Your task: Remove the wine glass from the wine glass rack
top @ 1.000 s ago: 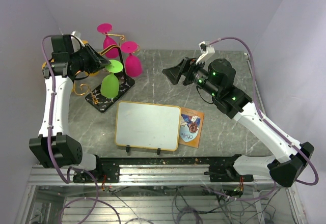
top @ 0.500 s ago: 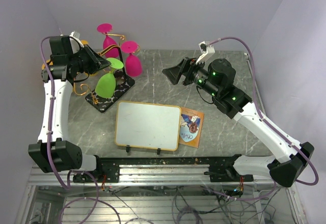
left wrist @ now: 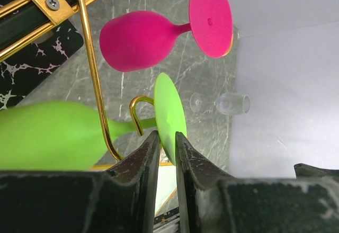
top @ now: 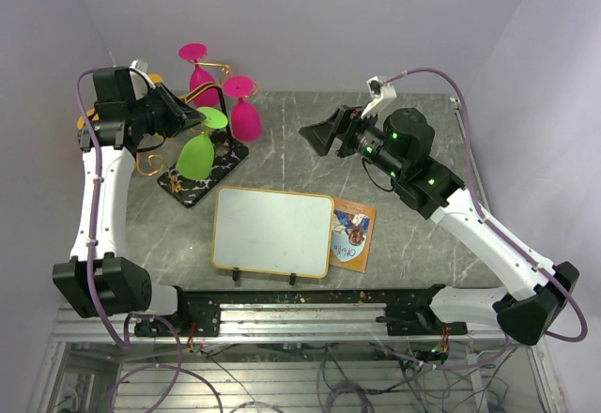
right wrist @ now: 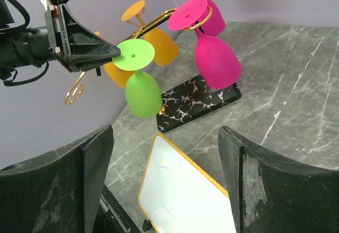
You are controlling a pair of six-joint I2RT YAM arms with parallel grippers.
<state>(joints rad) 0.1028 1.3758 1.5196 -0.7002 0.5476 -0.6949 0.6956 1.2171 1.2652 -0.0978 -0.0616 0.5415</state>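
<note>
The wine glass rack (top: 202,176) stands at the table's back left on a black white-veined base, with gold wire arms. A green wine glass (top: 198,154) hangs upside down from a gold arm, tilted. My left gripper (top: 192,119) is shut on the rim of its green foot (left wrist: 170,117), as the left wrist view (left wrist: 167,137) and right wrist view (right wrist: 115,50) show. Two magenta glasses (top: 246,117) and orange glasses (right wrist: 156,45) also hang on the rack. My right gripper (top: 317,138) is open and empty above the table's middle, facing the rack.
A white board with a gold frame (top: 273,231) lies in front of the rack, with a picture card (top: 353,235) beside its right edge. A clear glass (left wrist: 230,102) lies by the right wall. Walls close in behind and on both sides.
The green glass has tilted and shifted a little to the left with my left gripper between one second ago and half a second ago. The right arm has not moved.
</note>
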